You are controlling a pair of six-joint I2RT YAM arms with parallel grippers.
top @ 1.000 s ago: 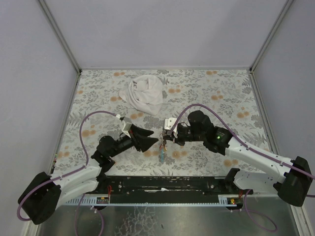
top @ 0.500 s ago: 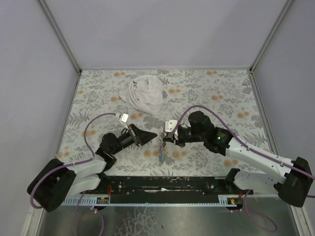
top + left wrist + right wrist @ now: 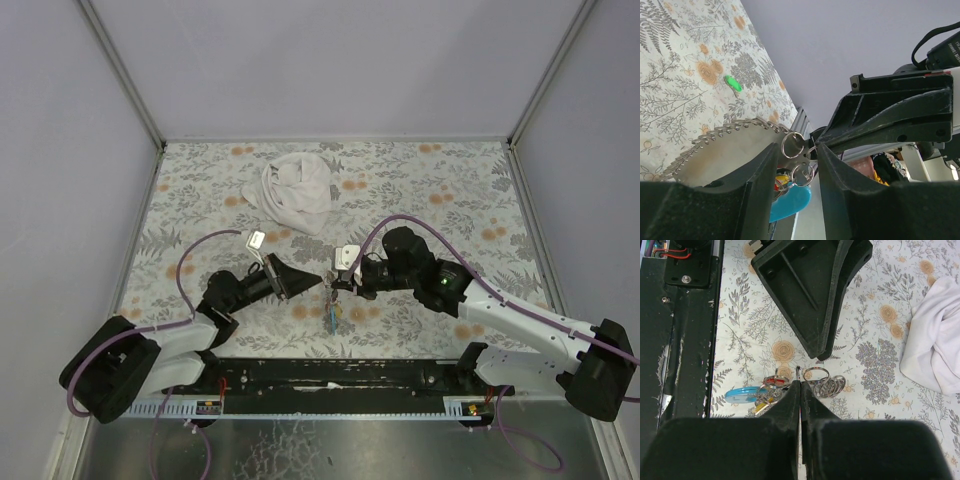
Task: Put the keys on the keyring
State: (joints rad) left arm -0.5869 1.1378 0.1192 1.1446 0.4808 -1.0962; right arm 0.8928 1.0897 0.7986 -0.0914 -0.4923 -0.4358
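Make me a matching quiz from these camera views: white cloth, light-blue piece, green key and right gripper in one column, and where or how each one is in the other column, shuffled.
Column one:
1. white cloth
2. light-blue piece
3. green key
4. right gripper

Column two:
A. shut tight
B. lying alone on the table, away from the keyring
C. crumpled toward the far side
D. right beside the keyring

Pairs: 1-C, 2-D, 3-B, 4-A.
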